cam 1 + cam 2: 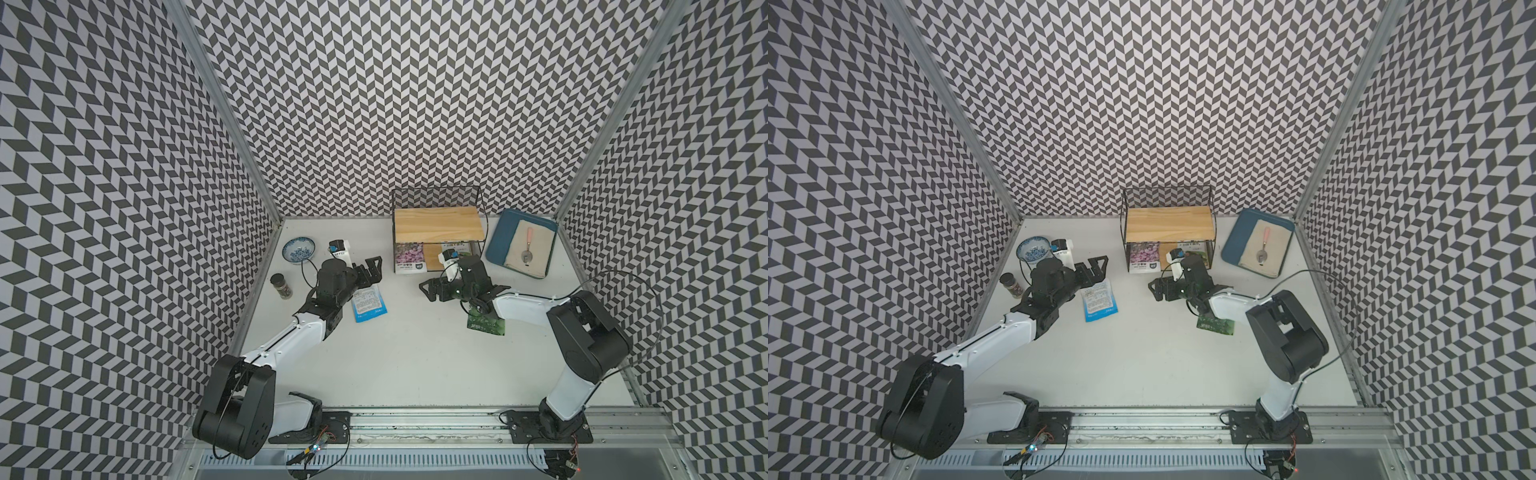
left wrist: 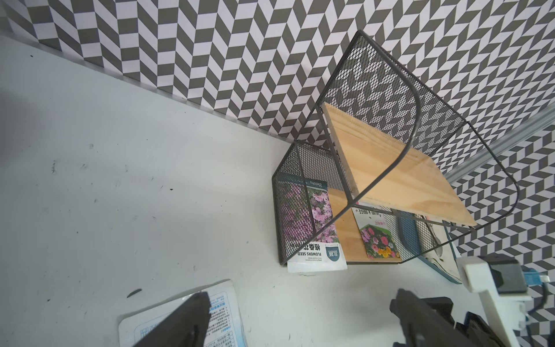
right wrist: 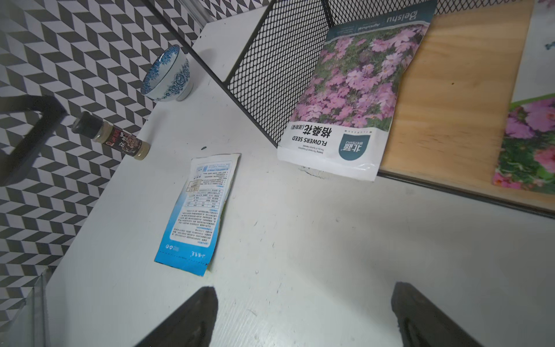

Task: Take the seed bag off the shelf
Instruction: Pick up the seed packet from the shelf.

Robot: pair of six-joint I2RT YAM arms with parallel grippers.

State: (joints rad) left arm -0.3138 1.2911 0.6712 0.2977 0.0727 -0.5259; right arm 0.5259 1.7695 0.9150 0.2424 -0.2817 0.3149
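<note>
Lying flat on the lower board of the shelf, left end: pink-flower seed bag, near edge jutting out over the desk. Spread wide and empty: left end effector, right end effector. Best to pinch that jutting edge and draw it nearward, low, clear of the wire.

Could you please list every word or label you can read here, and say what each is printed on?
"FLOWERS SEED": pink-flower seed bag, white band.
"格桑花": same bag, white band.
"Beishu": same bag, teal strip.
Blue packet, spice jar, second seed bag: too small or blurred.
</note>
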